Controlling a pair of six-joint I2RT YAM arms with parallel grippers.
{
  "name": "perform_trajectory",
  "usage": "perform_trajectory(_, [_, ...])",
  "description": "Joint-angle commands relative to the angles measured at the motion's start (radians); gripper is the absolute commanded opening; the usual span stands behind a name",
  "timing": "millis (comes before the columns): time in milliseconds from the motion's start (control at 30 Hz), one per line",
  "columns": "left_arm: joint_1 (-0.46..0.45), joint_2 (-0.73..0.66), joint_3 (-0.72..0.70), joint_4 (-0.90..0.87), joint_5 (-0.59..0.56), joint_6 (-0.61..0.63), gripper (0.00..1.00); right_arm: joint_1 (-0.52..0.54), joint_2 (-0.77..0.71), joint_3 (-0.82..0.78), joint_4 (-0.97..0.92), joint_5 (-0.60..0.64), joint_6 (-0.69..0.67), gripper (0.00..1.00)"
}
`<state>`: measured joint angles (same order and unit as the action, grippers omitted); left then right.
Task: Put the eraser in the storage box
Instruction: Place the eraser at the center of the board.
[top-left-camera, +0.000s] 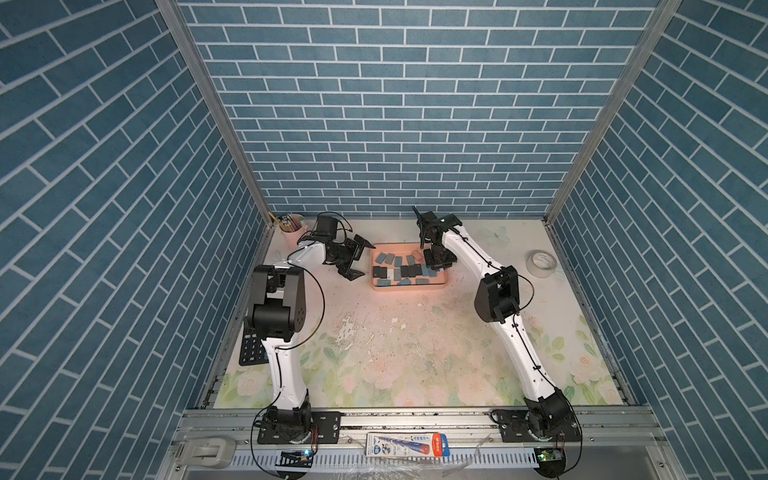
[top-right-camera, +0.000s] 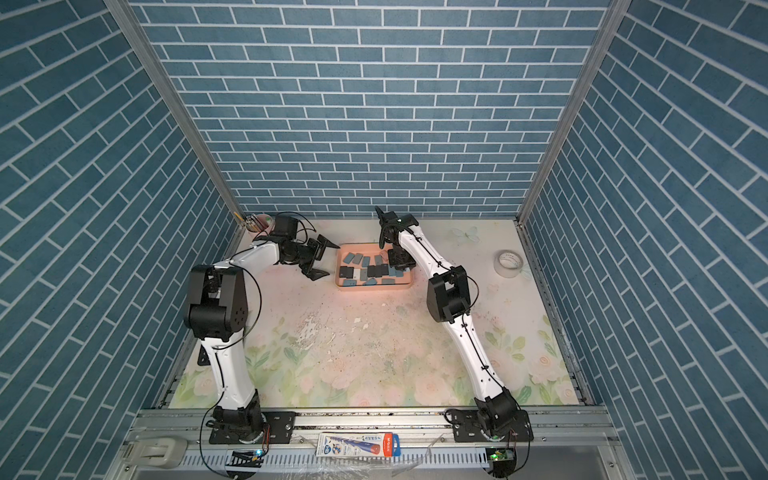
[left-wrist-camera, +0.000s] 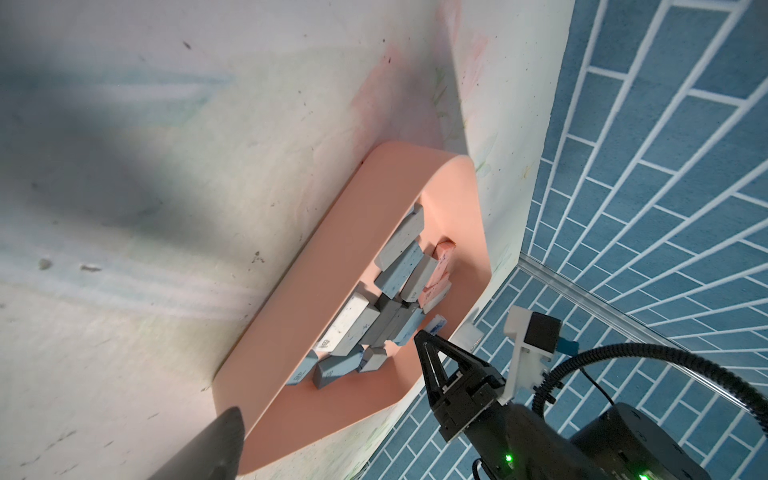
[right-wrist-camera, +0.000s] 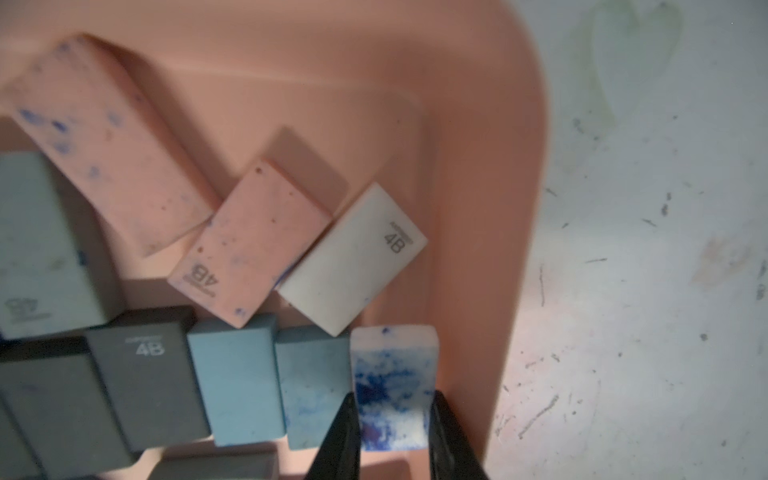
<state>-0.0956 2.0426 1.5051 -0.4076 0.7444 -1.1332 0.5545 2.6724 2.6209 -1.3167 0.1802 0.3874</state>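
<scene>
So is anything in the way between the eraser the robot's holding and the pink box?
Nothing visible is. The right gripper is shut on the blue-stained eraser, which hangs over the storage box close to its end wall. A blue eraser lies right beside it, not across its path. What sits directly underneath is hidden.

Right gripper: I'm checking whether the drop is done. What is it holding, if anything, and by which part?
The right gripper pinches a blue-stained white eraser by its long sides near one end, over the storage box.
</scene>
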Motion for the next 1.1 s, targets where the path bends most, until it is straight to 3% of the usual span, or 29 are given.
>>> perform_trajectory(0, [0.007,0.004,0.010,-0.019,-0.004,0.008,1.00,0.001,0.027,-0.013,-0.025,0.015,0.013,0.28])
perform_trajectory(600, [0.007,0.008,0.015,-0.016,-0.004,0.007,1.00,0.005,-0.008,-0.038,-0.033,0.008,0.059,0.36])
perform_trajectory(1067, [0.007,0.002,0.010,-0.016,-0.004,0.008,1.00,0.005,-0.044,0.028,-0.040,0.027,0.056,0.38])
